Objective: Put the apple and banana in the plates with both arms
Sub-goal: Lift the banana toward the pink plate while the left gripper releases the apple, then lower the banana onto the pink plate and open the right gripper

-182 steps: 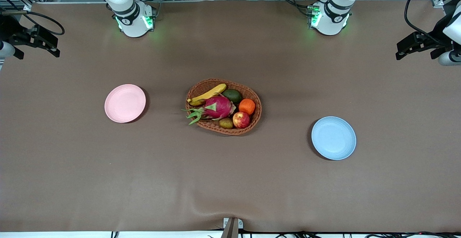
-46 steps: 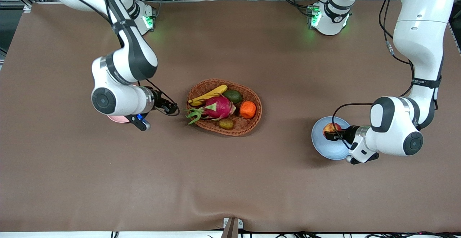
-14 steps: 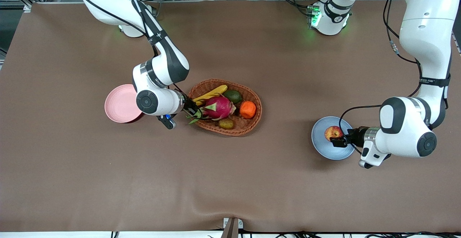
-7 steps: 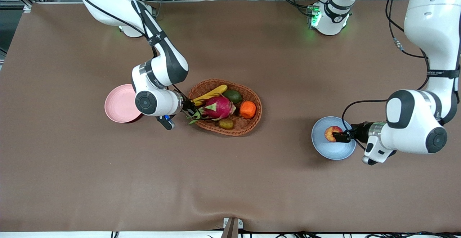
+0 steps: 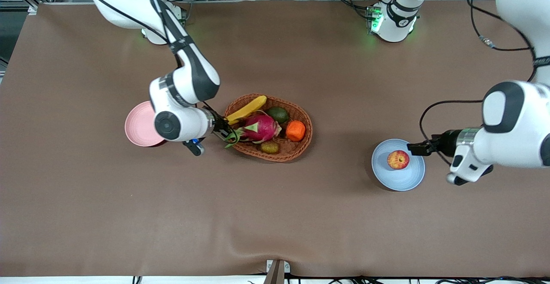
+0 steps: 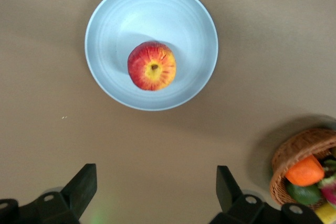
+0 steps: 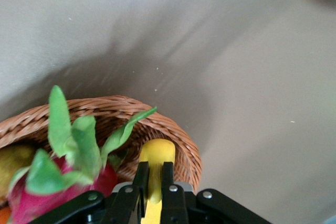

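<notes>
Banana (image 5: 246,109) lay at the wicker basket's (image 5: 300,146) rim toward the right arm's end, its tip clamped between the closed fingers of the right gripper (image 5: 225,126). Apple (image 5: 398,160) sat alone in the light blue plate (image 5: 397,179), untouched. Left gripper (image 5: 413,149) hung over that plate's edge, fingers spread wide and holding nothing. Pink plate (image 5: 136,126) stood partly hidden under the right arm.

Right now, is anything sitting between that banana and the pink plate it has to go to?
Nothing on the table does. The right claw is shut on the banana at the basket rim; between it and the pink plate is only the right arm's own wrist.
</notes>
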You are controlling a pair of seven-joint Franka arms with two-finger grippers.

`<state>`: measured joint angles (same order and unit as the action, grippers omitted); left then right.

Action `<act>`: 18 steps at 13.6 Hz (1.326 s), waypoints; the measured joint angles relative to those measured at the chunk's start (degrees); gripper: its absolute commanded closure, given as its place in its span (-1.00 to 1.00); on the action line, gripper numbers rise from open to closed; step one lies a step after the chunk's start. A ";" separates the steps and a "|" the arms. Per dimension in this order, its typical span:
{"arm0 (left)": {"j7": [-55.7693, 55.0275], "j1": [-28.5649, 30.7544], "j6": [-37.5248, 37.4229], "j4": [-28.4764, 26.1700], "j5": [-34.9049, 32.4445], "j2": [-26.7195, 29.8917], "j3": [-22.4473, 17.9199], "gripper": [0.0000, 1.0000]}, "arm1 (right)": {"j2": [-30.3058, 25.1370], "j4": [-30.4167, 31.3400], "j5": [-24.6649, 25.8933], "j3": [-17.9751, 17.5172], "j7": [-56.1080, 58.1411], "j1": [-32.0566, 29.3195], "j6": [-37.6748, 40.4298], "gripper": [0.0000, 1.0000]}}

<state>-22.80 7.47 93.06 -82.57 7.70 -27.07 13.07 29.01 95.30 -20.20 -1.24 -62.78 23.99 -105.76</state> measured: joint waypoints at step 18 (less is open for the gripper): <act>7.28 0.19 -6.72 -0.60 -6.36 25.16 -0.62 -1.00 | -3.57 4.82 21.61 1.19 61.86 -16.21 -2.28 1.00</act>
<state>-15.52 7.66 86.33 -83.17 1.35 -1.91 12.45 25.44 100.12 1.41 -0.06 -0.92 7.77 -108.04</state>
